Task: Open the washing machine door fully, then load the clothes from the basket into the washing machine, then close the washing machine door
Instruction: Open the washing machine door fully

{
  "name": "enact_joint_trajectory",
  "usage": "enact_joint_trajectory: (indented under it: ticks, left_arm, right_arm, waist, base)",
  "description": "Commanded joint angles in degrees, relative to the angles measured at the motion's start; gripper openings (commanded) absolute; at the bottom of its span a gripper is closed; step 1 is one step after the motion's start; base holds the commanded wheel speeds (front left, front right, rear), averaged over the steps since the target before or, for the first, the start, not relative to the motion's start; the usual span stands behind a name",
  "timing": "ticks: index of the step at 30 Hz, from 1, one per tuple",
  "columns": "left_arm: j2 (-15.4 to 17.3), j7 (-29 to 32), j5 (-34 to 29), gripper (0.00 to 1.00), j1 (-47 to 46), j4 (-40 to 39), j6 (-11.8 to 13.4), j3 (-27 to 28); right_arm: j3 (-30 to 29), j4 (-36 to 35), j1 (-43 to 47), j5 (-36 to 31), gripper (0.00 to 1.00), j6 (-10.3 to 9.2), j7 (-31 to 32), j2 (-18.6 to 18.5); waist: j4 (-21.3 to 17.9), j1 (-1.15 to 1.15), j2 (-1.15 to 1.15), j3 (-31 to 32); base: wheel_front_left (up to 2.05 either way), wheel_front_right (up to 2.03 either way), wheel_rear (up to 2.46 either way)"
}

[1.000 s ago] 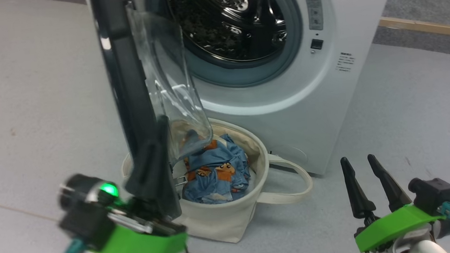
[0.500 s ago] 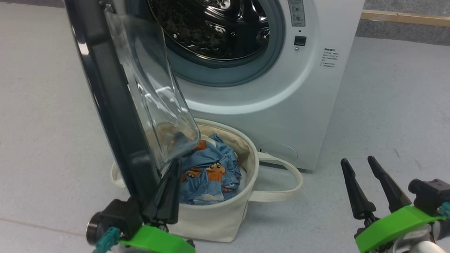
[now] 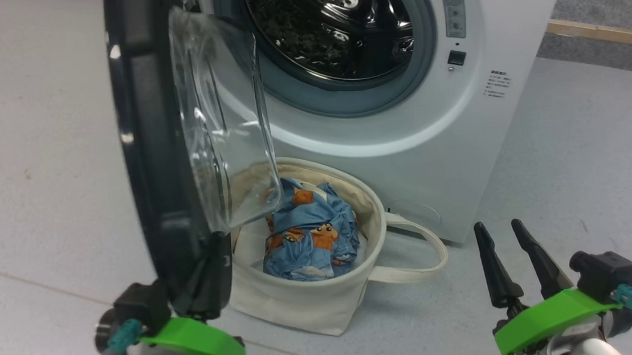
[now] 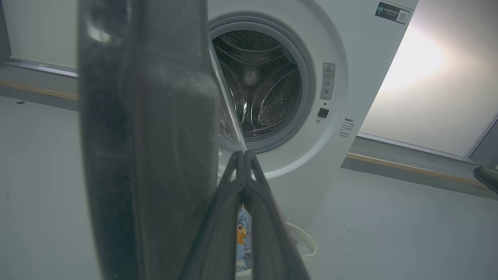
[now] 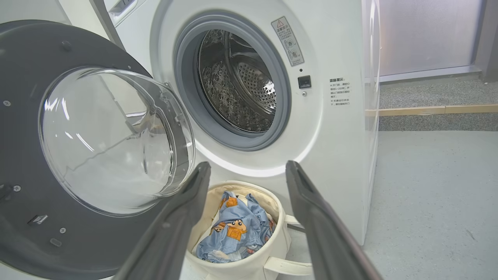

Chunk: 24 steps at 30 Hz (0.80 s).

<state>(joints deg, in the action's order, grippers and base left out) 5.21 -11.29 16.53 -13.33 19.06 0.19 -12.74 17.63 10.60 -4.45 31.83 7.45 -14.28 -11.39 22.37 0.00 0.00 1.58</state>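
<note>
The washing machine [image 3: 434, 150] stands with its steel drum [image 3: 337, 27] exposed. The washing machine door [image 3: 154, 157] hangs open, edge-on to the head view, its clear glass bowl [image 3: 220, 123] bulging over the basket [image 3: 310, 309]. The clothes [image 3: 309, 235], light blue with orange bears, lie bunched in the basket. My left gripper [image 4: 244, 155] is shut and holds nothing; its fingers sit close beside the door's black rim [image 4: 155, 136]. In the head view its green mount [image 3: 193, 340] sits under the rim's bottom edge. My right gripper [image 3: 506, 229] stands open, right of the basket; in its own view the right gripper [image 5: 248, 165] frames the clothes [image 5: 237, 229].
Grey floor [image 3: 576, 149] spreads on both sides of the machine. A wooden strip [image 3: 607, 35] runs along the floor at the far right. The basket's loop handle [image 3: 420, 260] sticks out toward my right gripper.
The head view has shifted. My left gripper has dropped from the door's inner side by the glass to beside the rim's lower part. The right gripper has kept its place.
</note>
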Motion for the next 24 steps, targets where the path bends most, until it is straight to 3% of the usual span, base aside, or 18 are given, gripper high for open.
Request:
enact_joint_trajectory:
  ticks: [1, 6, 24]
  left_arm:
    - [1.67, -0.72, 0.55, 0.00, -2.42, -1.20, 0.97, 3.43]
    - [2.05, 0.26, 1.97, 0.00, -2.04, -2.62, 1.26, 4.40]
    - [10.22, 0.67, 5.26, 0.00, -1.20, -2.46, 5.10, 14.02]
  right_arm:
    - [0.84, -1.81, -1.23, -0.20, 1.00, 0.03, -0.72, -0.28]
    - [0.70, -1.70, -1.36, -0.40, 1.00, 0.03, -0.72, -0.31]
    - [-1.03, -1.53, -1.32, -0.81, 1.00, 0.03, -0.72, -0.94]
  waist:
    - [0.40, 0.00, 0.00, -0.15]
    - [1.32, 0.00, 0.00, -0.93]
    - [0.78, 0.00, 0.00, -1.70]
  base:
    - [0.00, 0.00, 0.00]
    - [0.00, 0.00, 0.00]
    - [0.00, 0.00, 0.00]
